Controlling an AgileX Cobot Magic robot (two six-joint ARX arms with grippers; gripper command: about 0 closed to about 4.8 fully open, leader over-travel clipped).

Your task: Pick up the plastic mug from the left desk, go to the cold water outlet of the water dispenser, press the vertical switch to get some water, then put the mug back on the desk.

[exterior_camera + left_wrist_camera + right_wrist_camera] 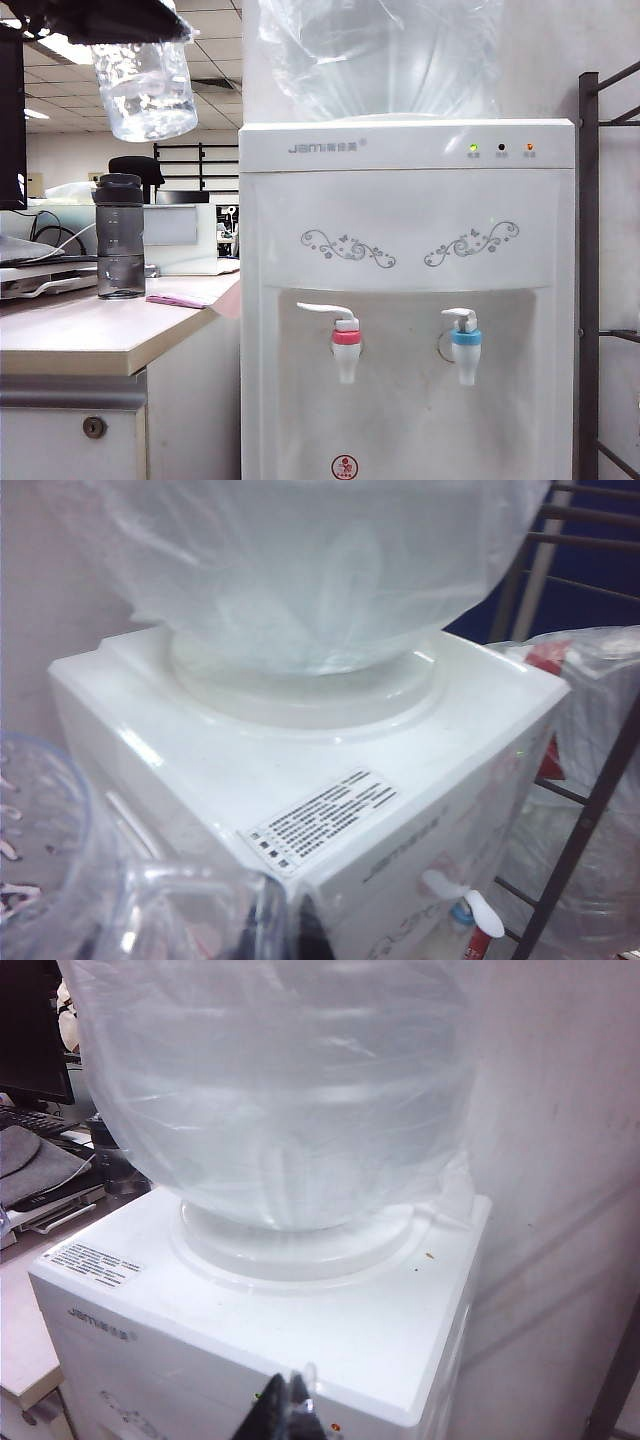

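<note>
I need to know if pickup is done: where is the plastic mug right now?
In the exterior view the plastic mug hangs high at upper left, held by the left end effector, above the left desk and the dark bottle.

Bright, even ceiling-panel light (62,46); exterior view sharp, both wrist views soft and hazy.

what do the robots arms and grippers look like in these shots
Little of them shows. In the exterior view the left gripper is a dark, black, blocky mass at the upper edge, blurred. In the right wrist view the right gripper shows only as black pointed finger tips with something clear wrapped over them. No cables or markings can be made out.
</note>
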